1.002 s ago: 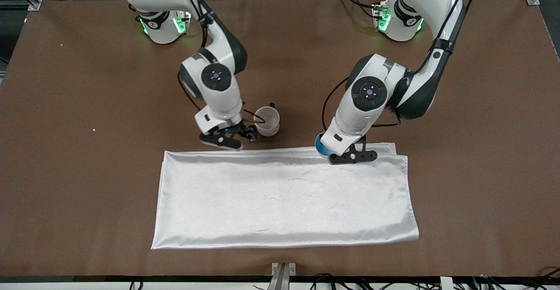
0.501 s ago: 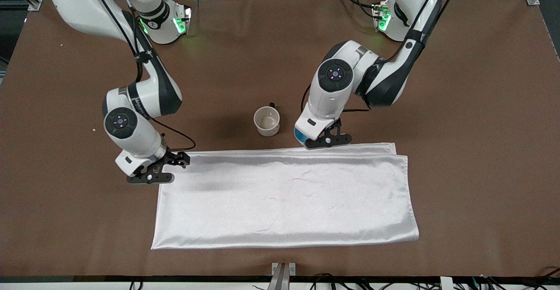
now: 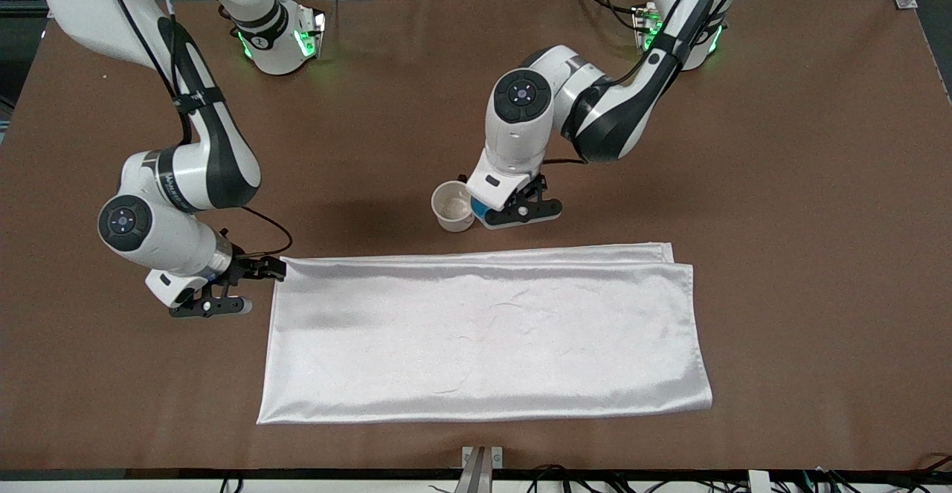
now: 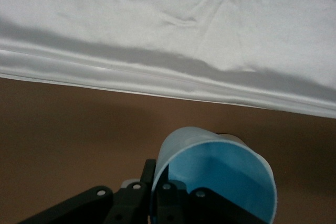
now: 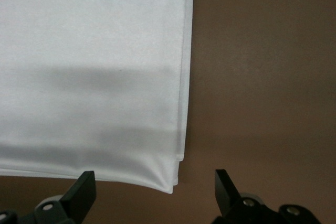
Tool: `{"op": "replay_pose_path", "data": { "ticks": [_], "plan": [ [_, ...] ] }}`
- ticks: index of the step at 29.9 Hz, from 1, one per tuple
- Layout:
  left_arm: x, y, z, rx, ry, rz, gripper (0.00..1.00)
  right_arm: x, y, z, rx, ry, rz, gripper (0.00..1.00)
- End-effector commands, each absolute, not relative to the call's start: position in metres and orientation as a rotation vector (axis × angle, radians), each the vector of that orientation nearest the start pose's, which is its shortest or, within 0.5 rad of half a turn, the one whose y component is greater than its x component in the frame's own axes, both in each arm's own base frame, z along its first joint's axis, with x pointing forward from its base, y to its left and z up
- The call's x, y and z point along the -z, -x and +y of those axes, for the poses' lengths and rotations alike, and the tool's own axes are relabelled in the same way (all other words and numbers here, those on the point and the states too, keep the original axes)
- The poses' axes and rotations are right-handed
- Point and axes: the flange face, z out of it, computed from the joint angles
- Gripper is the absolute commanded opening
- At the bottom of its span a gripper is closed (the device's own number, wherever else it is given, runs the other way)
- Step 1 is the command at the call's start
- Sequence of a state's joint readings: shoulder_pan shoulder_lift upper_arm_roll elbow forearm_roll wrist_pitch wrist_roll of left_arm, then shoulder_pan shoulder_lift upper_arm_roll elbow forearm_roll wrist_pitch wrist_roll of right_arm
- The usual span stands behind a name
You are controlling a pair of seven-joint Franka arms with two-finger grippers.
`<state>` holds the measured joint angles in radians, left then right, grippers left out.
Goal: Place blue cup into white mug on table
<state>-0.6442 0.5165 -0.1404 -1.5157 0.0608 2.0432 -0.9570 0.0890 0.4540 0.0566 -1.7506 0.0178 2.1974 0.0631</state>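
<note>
The left gripper is clamped on the blue cup, gripping its wall, and hangs just beside the white mug, on the side toward the left arm's end of the table. In the left wrist view the cup is tilted, its open mouth turned toward the camera, with the edge of the white cloth past it. The mug stands upright on bare table, a little farther from the front camera than the cloth, its black handle pointing away from that camera. The step in hand looks like the carry over the mug; to do it well, the cup should probably be lifted enough to clear the rim, centred above the cream opening, levelled so its base goes in first, then lowered before letting go. Brushing the rim sideways could tip or shove the mug. The right gripper is still moving away with jaws wide over the table just beside the cloth's corner at the right arm's end.
</note>
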Motion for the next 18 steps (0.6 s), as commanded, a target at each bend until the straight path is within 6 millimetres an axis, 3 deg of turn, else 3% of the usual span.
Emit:
{"op": "replay_pose_path", "data": {
  "ticks": [1, 7, 13, 18],
  "plan": [
    [-0.365, -0.500, -0.499, 0.009, 3.141, -0.305, 0.00, -0.330, -0.622, 0.089, 0.010, 3.078, -0.077, 1.00],
    [-0.360, -0.485, -0.521, 0.014, 3.145, -0.331, 0.00, -0.338, -0.590, 0.065, 0.062, 3.084, -0.101, 1.00],
    [-0.342, -0.467, -0.542, -0.002, 3.137, -0.334, 0.00, -0.356, -0.573, 0.015, 0.092, 3.088, -0.206, 1.00],
    [-0.324, -0.456, -0.555, -0.002, 3.141, -0.347, 0.00, -0.367, -0.557, 0.009, 0.074, 3.091, -0.211, 1.00]
  ]
}}
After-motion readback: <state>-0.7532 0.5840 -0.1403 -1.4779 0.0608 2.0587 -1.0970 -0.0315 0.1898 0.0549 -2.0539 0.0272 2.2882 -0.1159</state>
